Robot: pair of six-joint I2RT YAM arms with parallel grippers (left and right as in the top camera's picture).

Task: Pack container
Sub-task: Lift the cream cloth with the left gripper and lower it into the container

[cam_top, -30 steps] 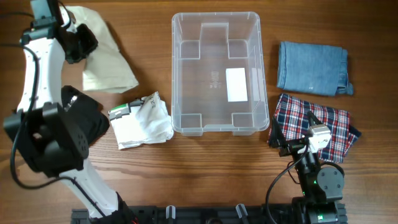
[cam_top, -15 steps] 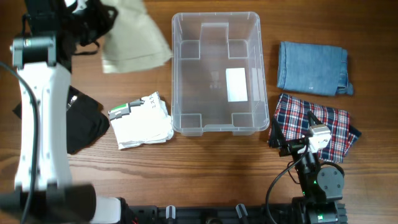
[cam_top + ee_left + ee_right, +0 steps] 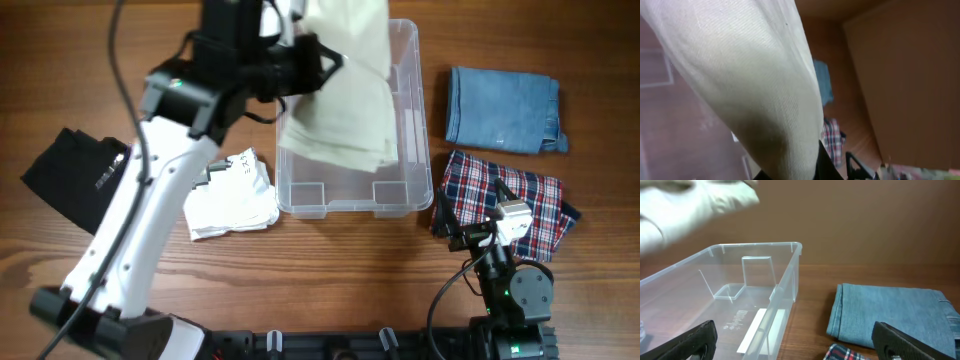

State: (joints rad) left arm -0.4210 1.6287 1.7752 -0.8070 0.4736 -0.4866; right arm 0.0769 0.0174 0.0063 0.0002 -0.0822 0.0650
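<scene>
Here, the container (image 3: 350, 208): upright at the middle of the surface (image 3: 330, 280), cream cloth (image 3: 345, 110) dangling over it.
Handling: likely light, rigid, slick plastic; the thick rim looks the best hold.
Left claw (image 3: 318, 58): clenched on the cloth.
Right claw (image 3: 799, 345): spread wide, empty, by the plaid shirt (image 3: 520, 195).

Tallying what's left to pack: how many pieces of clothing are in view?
5: beige cloth hanging over the container, white garment just left of it, black garment far left, blue denim right of it, plaid garment below the denim. None visibly hidden.
</scene>
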